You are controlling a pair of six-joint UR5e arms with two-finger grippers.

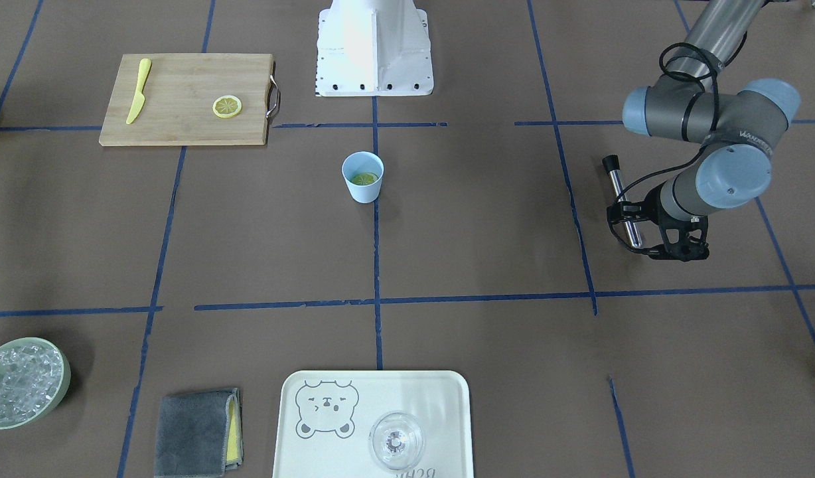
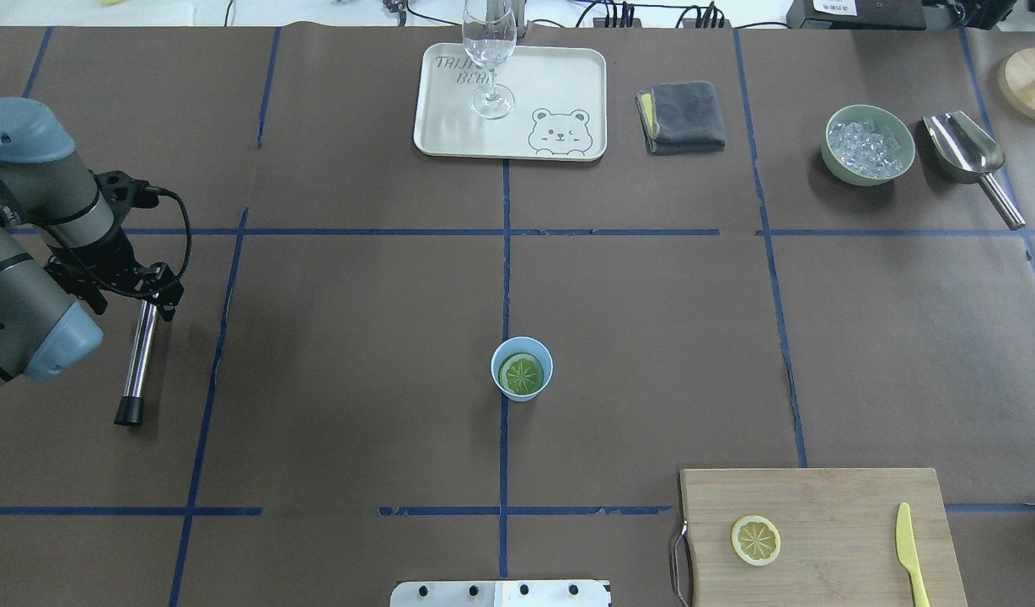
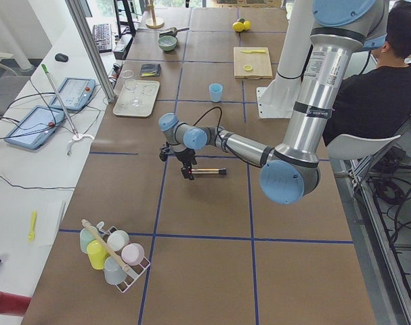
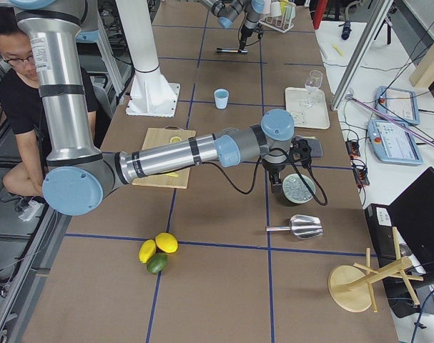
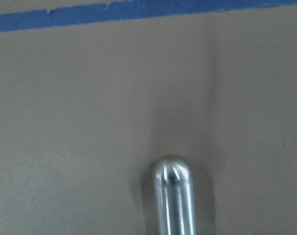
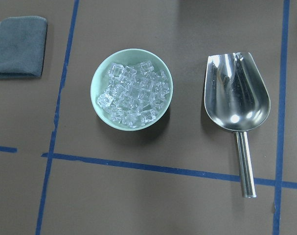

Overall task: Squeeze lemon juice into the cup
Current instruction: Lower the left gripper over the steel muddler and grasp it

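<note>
The pale blue cup (image 2: 496,369) stands at the table's middle, and a lime slice (image 2: 522,373) lies inside it; both also show in the front view, the cup (image 1: 362,191) and the slice (image 1: 365,178). A lemon slice (image 2: 755,539) lies on the wooden cutting board (image 2: 829,506). My left gripper (image 2: 159,295) is far left of the cup, at the upper end of a metal rod (image 2: 138,354) with a black tip; it does not grip the rod. My right gripper (image 4: 281,174) hovers above the ice bowl (image 4: 299,188); I cannot tell if it is open or shut.
A yellow knife (image 2: 909,552) lies on the board. The green ice bowl (image 6: 94,90) and a metal scoop (image 6: 236,93) sit at the far right. A tray (image 2: 560,84) holds a clear glass (image 2: 490,51), next to a grey cloth (image 2: 682,116).
</note>
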